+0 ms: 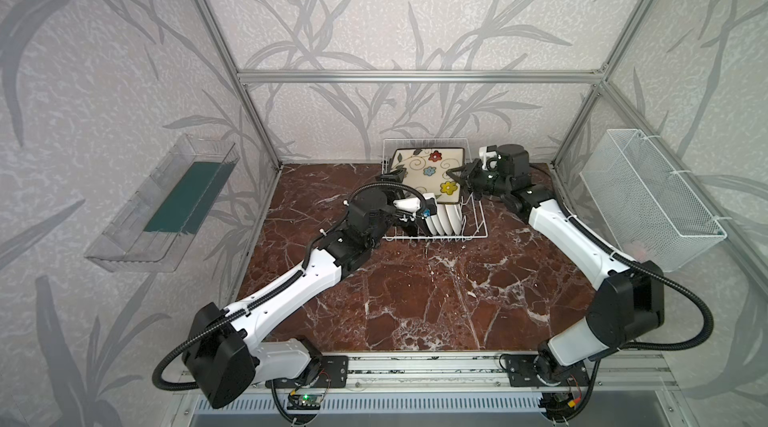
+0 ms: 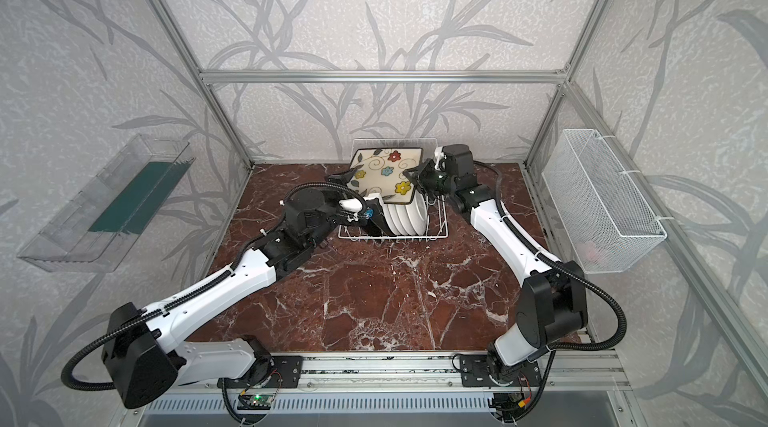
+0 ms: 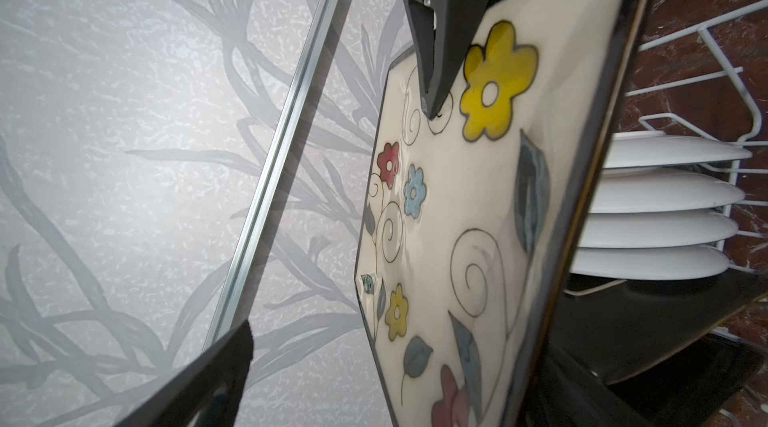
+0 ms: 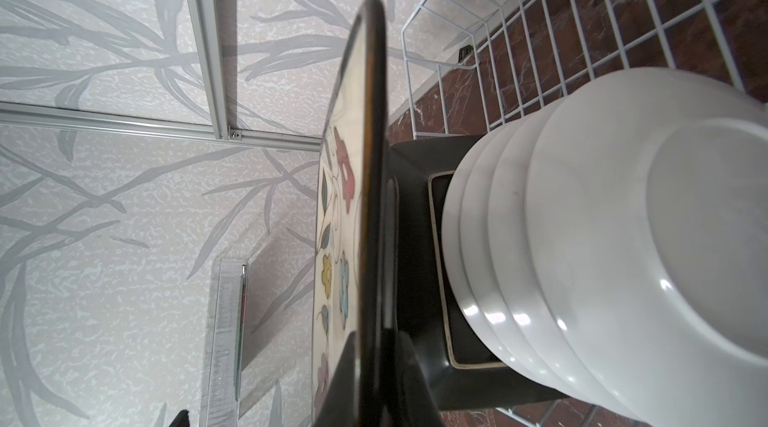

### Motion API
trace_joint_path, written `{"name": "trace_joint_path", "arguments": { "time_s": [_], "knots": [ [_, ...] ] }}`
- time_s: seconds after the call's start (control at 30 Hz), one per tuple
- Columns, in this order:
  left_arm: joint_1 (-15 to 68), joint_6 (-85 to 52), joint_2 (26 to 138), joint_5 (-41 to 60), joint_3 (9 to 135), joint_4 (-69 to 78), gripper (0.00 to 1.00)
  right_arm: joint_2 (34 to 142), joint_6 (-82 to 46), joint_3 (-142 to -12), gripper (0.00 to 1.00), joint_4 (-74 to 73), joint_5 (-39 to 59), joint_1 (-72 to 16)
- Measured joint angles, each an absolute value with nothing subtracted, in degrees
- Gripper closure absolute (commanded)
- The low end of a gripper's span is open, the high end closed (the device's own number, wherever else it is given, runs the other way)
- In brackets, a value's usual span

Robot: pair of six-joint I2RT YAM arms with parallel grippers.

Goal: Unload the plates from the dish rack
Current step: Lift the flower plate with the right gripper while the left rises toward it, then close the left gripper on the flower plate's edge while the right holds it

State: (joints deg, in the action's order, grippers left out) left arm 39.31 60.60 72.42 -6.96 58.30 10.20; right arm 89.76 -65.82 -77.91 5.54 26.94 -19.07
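Right wrist view, Ana: what grips the square cream flowered plate with the black rim (image 4: 334, 213)?
Ben: only the right gripper (image 4: 372, 358); its fingers pinch one edge; the plate hangs tilted beyond the fingertips, above the white wire dish rack (image 1: 483, 226).
Ana: and the left gripper (image 1: 394, 175)?
Ben: fingers spread wide by the opposite edge; contact I cannot tell.
Ana: the danger?
Ben: I judge the glazed plate may pivot in that single pinch and drop onto the round white plates (image 1: 446, 219) under the fingers; a careless left retreat could knock it.
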Motion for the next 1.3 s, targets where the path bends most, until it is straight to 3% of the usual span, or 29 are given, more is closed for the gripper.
{"name": "trace_joint_path", "arguments": {
  "time_s": [0.5,0.97,1.3],
  "knots": [
    [37.47,44.42,63.77,-4.69,58.96,-2.31,0.01,88.23,-64.34,-74.87,1.0,4.1,24.67,-11.66],
    [20.95,7.75,70.59,12.05,80.07,-19.77,0.01,86.96,-56.58,-73.58,1.0,-2.46,31.4,-9.45],
    [16.75,-7.92,80.34,31.03,83.79,-23.53,0.01,86.98,-57.52,-68.66,1.0,-13.58,37.8,-9.43]
  ]
}}
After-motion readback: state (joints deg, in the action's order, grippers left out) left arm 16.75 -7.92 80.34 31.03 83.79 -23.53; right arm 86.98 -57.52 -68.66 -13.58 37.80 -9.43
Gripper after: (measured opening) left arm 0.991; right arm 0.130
